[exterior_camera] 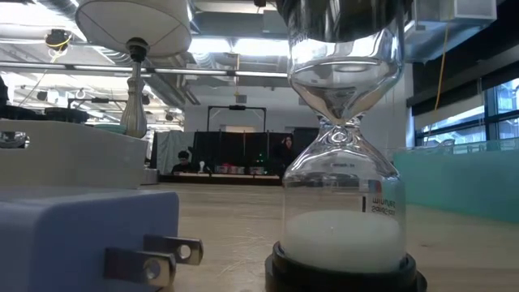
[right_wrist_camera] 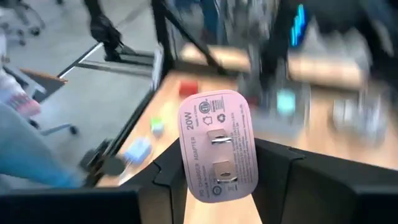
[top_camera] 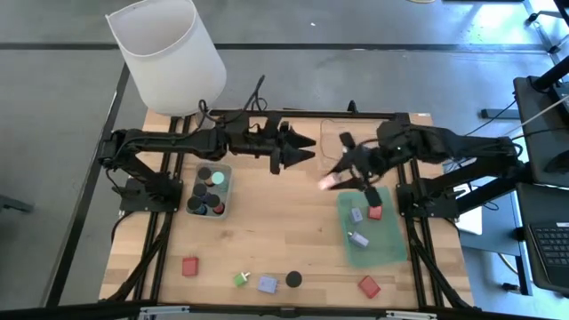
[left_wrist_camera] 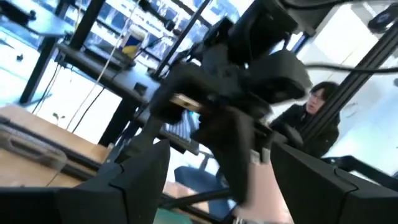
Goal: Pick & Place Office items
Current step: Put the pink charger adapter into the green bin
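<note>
Now the right gripper [top_camera: 336, 178] pinches a pink adapter [right_wrist_camera: 217, 147] above the bench [top_camera: 276, 231], just beside the green tray [top_camera: 391, 249], while the left gripper [top_camera: 302, 148], facing it, gapes empty.

Overhead: both arms raised over the far half of the wooden table [top_camera: 267, 231], items spread across trays and the near edge.

We see the left gripper [top_camera: 305, 148] with fingers parted and nothing between them, pointing toward the right gripper [top_camera: 333, 180], which is closed on a pink block [top_camera: 327, 183] just off the green tray [top_camera: 382, 244]. That tray holds a red block [top_camera: 375, 212] and two lilac-blue blocks [top_camera: 356, 215]. We note a clear tray [top_camera: 211, 190] with black round caps beside the left arm. Along the near edge lie a red block [top_camera: 190, 266], a green bit [top_camera: 242, 279], a lilac-blue block [top_camera: 267, 284], a black cap [top_camera: 293, 279] and another red block [top_camera: 369, 286]. A white lamp shade [top_camera: 169, 53] stands at the far left corner.
</note>
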{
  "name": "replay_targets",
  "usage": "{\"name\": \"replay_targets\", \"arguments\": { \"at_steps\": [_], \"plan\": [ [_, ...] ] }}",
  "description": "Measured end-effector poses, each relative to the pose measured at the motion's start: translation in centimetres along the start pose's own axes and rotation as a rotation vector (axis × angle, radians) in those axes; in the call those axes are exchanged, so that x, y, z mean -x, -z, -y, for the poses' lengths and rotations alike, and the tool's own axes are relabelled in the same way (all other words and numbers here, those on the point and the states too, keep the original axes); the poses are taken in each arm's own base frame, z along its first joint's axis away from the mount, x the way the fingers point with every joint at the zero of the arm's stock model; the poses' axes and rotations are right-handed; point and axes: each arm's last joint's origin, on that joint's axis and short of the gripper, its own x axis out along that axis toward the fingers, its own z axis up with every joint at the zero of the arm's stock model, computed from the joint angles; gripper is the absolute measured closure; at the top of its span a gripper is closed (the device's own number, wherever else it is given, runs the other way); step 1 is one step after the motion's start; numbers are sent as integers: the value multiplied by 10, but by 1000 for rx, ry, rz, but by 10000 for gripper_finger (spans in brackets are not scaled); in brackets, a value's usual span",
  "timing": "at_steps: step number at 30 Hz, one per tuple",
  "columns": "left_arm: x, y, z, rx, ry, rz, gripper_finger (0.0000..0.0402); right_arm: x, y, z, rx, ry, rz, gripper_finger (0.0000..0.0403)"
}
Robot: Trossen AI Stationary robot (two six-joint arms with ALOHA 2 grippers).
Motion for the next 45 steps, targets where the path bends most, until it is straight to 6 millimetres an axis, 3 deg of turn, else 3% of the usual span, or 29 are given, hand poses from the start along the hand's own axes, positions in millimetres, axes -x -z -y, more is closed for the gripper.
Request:
{"name": "replay_targets", "arguments": {
  "at_steps": [5,9,15,18,22,31,38,45],
  "plan": [
    [2,-3,-13,22,-50,-28,128,21,23,-10,-376,-12,-225,278],
    [4,-2,-20,34,-87,-58,128,29,46,-23,-593,38,-499,278],
    [5,4,-23,51,-127,-123,128,33,67,-48,-673,185,-717,278],
    [5,9,-23,58,-141,-155,128,27,78,-61,-678,185,-763,278],
    [4,14,-21,64,-146,-186,128,9,109,-77,-663,175,-854,278],
    [2,21,-11,64,-117,-206,128,-36,180,-93,-809,128,-831,278],
    [2,23,-8,64,-109,-212,128,-39,229,-93,-880,315,-874,278],
    [1,23,-7,64,-107,-213,128,-45,256,-93,-971,352,-816,277]
  ]
}}
